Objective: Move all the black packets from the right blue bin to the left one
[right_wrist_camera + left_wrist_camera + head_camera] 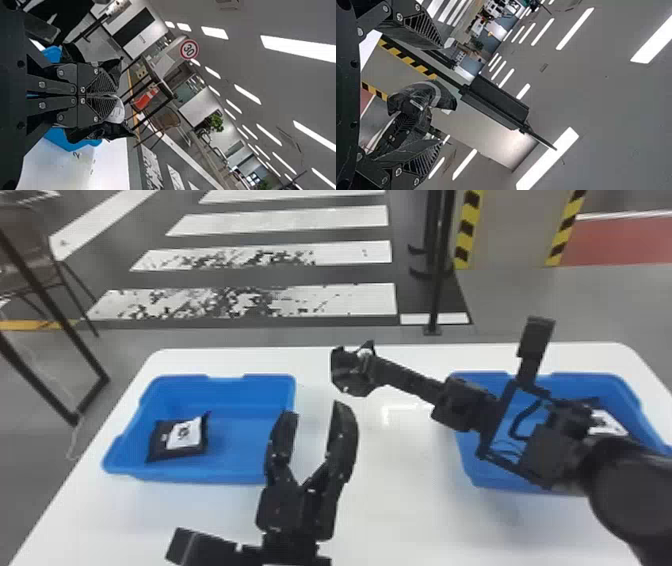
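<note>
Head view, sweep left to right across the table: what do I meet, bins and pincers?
Left blue bin with a black packet in it → left pincer → right pincer → right blue bin.

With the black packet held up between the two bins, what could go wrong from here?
The right gripper holds the packet above bare table, so a slip might drop it outside both bins. The open left gripper stands near it; a handover could misalign or bump it.
</note>
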`<move>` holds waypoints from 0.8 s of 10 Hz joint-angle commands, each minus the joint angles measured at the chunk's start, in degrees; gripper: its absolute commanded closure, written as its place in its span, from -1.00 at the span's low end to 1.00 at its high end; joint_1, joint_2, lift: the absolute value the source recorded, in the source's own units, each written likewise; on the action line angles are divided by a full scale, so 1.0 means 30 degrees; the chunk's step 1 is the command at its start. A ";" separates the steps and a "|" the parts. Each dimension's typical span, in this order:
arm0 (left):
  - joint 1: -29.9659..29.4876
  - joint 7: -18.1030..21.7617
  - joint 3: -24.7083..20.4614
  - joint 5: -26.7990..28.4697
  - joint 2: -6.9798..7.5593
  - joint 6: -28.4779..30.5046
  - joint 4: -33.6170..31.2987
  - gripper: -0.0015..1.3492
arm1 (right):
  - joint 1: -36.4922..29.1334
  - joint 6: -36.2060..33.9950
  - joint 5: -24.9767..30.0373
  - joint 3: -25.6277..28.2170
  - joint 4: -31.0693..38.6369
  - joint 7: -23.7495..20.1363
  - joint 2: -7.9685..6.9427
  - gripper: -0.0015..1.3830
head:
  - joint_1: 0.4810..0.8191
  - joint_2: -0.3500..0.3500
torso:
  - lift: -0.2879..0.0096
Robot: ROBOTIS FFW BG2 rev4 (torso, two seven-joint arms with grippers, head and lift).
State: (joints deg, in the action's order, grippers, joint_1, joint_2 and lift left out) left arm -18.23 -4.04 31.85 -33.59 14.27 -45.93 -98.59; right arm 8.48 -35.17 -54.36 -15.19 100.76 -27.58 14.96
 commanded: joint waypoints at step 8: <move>-0.0390 -0.0234 -0.1058 -0.0038 -0.0244 0.0216 0.0261 0.39 | -0.0059 0.0004 -0.2179 -0.2746 -0.0141 -0.0064 0.0229 0.83 | 0.27 0.73 | -0.20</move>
State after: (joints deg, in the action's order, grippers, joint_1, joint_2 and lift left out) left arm -19.19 -4.68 29.17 -33.63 13.60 -45.52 -97.81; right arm 8.27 -35.15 -60.75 -23.41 100.20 -27.74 15.60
